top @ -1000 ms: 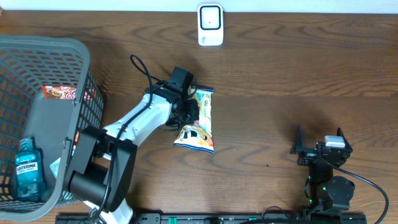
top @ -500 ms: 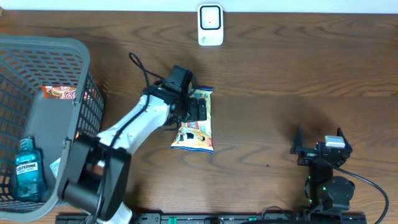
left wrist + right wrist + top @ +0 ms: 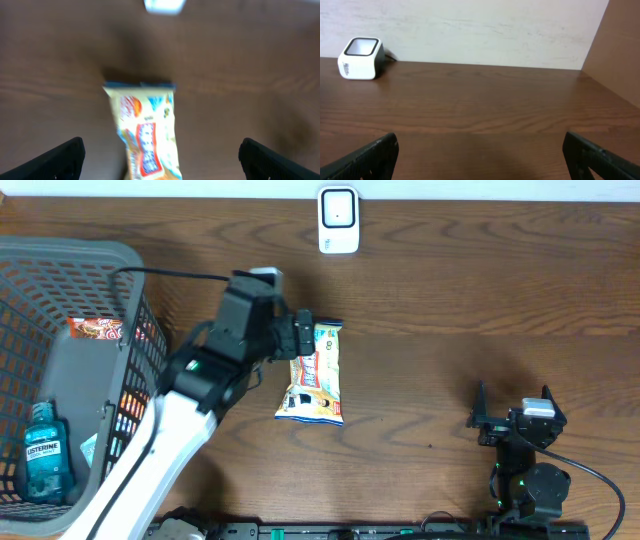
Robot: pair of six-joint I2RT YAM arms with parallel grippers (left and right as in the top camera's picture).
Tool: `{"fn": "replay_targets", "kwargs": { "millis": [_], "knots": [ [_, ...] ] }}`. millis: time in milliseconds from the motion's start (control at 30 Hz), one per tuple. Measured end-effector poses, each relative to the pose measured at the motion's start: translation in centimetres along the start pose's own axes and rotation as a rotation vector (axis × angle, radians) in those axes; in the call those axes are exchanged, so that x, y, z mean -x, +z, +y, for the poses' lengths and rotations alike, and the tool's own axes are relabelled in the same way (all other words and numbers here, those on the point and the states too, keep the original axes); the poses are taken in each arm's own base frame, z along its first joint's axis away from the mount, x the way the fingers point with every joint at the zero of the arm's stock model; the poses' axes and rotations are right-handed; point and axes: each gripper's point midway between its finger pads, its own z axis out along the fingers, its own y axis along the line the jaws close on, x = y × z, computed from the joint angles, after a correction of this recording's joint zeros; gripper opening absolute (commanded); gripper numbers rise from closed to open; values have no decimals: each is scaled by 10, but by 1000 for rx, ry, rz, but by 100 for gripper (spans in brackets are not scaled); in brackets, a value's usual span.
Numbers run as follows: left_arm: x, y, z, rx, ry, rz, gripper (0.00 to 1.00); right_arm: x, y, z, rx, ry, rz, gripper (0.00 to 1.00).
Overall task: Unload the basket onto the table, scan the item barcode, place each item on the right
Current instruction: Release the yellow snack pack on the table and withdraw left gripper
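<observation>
Snack pack (image 3: 314,375) free (L claw (image 3: 161,152) wide)

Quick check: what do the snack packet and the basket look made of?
Snack packet: likely thin printed plastic film, fairly glossy, with crinkled, flattened end seams. Basket: looks like moulded grey plastic, matte, with a thick rim over open lattice walls.

The left hand (image 3: 304,338) has released the snack packet (image 3: 316,378) and drawn back.
</observation>
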Motion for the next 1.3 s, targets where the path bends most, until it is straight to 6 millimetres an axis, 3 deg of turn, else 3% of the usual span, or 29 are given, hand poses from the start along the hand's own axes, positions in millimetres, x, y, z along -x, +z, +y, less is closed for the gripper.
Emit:
{"fn": "replay_targets", "kwargs": {
  "millis": [200,433,600,767,800,900,1033,1300],
  "knots": [
    [36,-64,13,68,5,-234,98,0,0,0,0,0,0,99],
    [61,-133,39,181,-23,-464,98,0,0,0,0,0,0,99],
    [74,-169,80,340,-94,-583,98,0,0,0,0,0,0,99],
    [83,-196,134,527,-201,-654,98,0,0,0,0,0,0,99],
    [81,-204,154,596,-250,-666,98,0,0,0,0,0,0,99],
    [71,-215,186,698,-351,-664,98,0,0,0,0,0,0,99],
    [42,-224,230,824,-526,-607,98,0,0,0,0,0,0,99],
    [-22,-194,285,891,-943,-387,98,0,0,0,0,0,0,99]
  ]
}}
